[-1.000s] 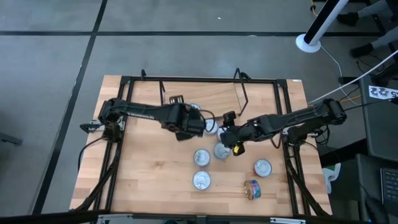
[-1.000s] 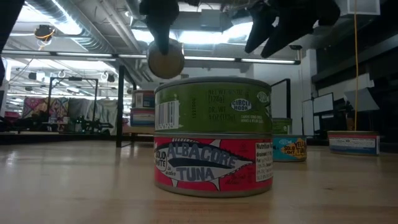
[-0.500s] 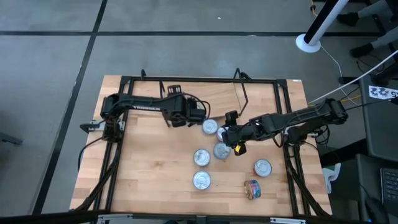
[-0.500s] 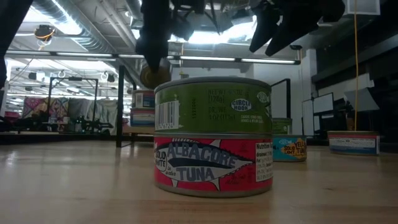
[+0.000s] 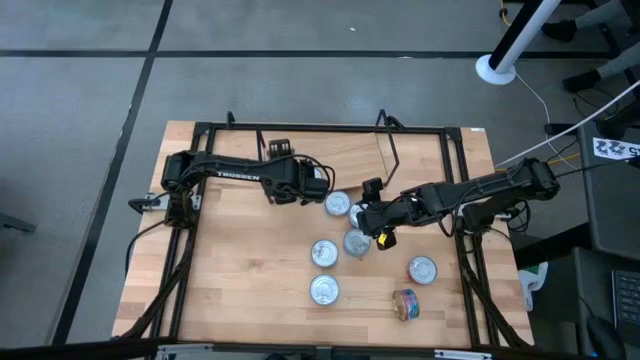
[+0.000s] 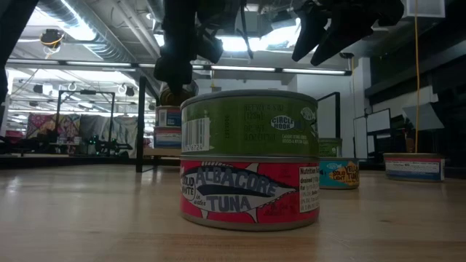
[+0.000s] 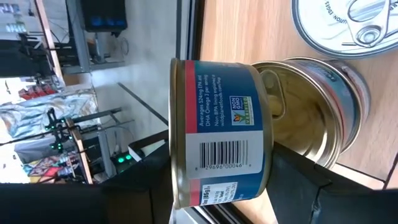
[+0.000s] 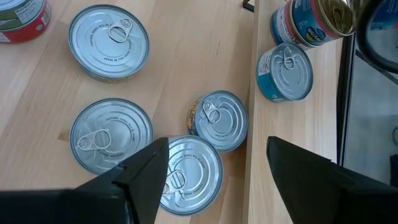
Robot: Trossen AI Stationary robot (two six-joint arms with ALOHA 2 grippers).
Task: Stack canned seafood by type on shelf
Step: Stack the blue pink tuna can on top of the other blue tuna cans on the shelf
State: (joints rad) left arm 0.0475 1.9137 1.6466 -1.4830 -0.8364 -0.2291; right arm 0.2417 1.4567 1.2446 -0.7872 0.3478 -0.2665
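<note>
table [image 5: 240, 290] | wood | about 7 loose cans [image 5: 324, 291] | shelf [image 5: 345, 150]

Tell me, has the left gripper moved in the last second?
Yes. In the high view the left gripper, shut on a blue-and-red tin, has shifted toward the table's back rail, away from the loose tins.

shelf [image 5: 330, 160] partly hidden under left arm, tool fingertips [image 7: 298, 180] cut off
</note>
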